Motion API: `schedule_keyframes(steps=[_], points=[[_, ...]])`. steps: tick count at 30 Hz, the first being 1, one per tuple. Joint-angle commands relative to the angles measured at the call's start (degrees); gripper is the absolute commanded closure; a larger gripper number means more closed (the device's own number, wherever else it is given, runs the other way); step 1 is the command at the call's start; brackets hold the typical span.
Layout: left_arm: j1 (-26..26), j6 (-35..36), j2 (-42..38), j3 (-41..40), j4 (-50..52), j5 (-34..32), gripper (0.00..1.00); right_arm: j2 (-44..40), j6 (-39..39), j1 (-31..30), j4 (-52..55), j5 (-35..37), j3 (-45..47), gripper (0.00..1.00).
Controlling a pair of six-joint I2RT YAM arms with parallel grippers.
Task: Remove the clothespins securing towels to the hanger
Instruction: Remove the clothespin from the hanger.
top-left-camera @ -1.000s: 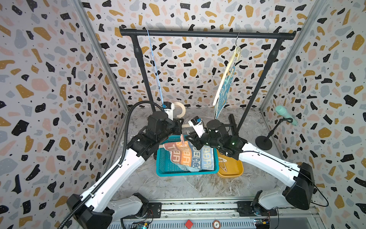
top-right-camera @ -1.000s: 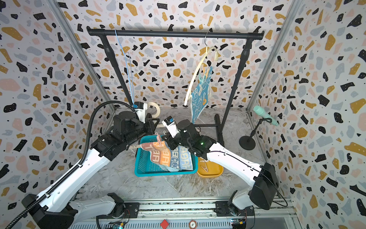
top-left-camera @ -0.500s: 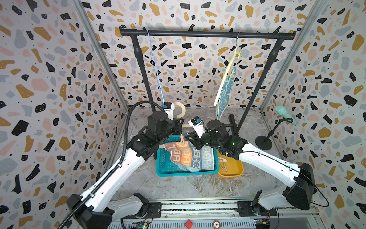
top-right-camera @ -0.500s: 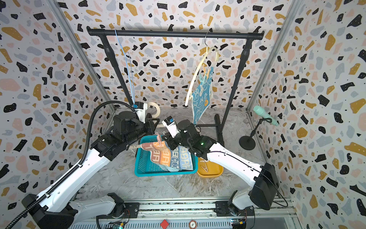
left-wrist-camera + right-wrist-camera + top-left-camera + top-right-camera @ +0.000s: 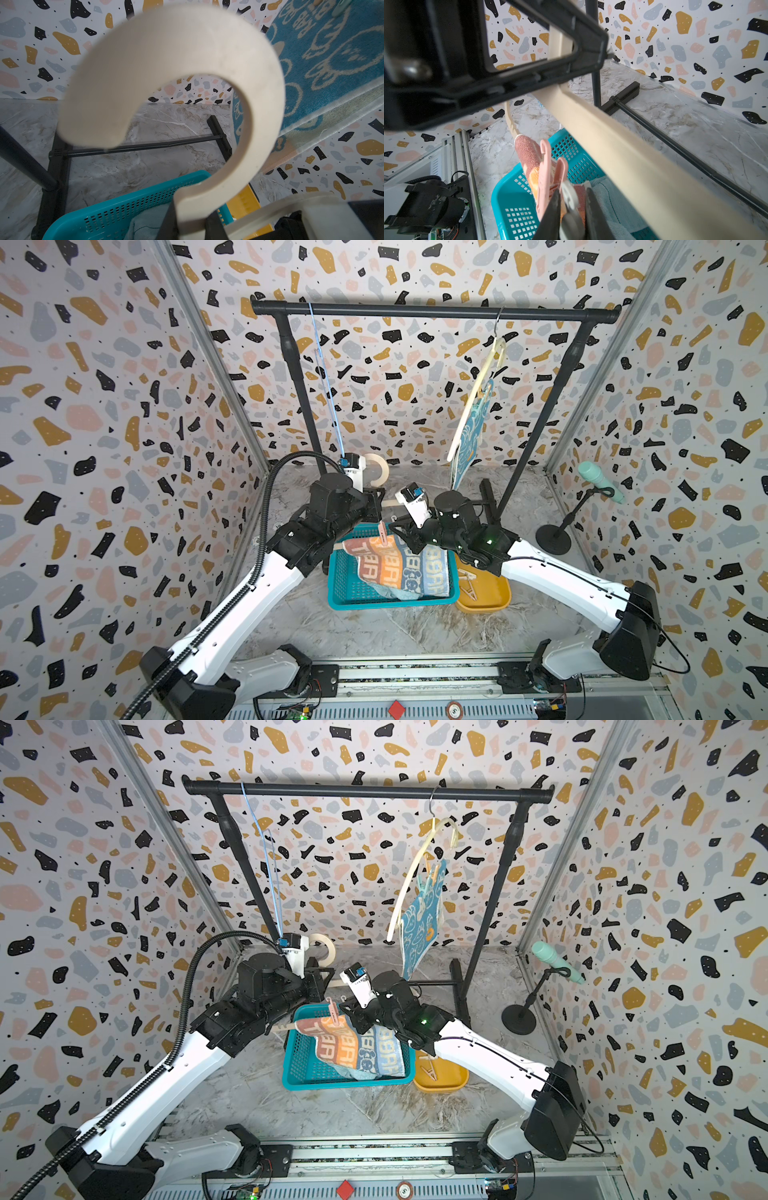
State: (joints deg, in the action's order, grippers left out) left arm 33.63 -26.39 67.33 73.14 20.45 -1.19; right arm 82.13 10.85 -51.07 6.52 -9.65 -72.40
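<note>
- While my left gripper is clamped on the hanger near its hook, the right one holds a clothespin.
- The pink clothespin stands just beyond a whitish one at the very tips of my right gripper. Its handles point away from the hand and its long axis lies across the hanger's arm.
- The jaws are nearly together and already pinch the whitish one.
- The striped towel hangs below the clothespin.

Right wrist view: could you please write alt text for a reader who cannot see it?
A pink clothespin pins a striped towel just ahead of the right end effector, whose dark fingers hold a whitish one. A cream hanger crosses diagonally, gripped by the left end effector, above a teal basket on the marble table.
</note>
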Motion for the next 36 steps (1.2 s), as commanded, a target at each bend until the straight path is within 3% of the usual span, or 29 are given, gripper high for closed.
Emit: schedule_keyframes(steps=[1, 36], points=[[0.67, 0.28, -0.45, 0.20, -2.87, 0.56, 1.00, -2.95, 0.75, 0.13, -2.91, 0.13, 0.08, 1.00], [0.74, 1.43, 0.37, -1.97, -3.40, -3.37, 1.00, -6.58, 1.01, -0.04, -5.07, 0.50, 2.91, 1.00]])
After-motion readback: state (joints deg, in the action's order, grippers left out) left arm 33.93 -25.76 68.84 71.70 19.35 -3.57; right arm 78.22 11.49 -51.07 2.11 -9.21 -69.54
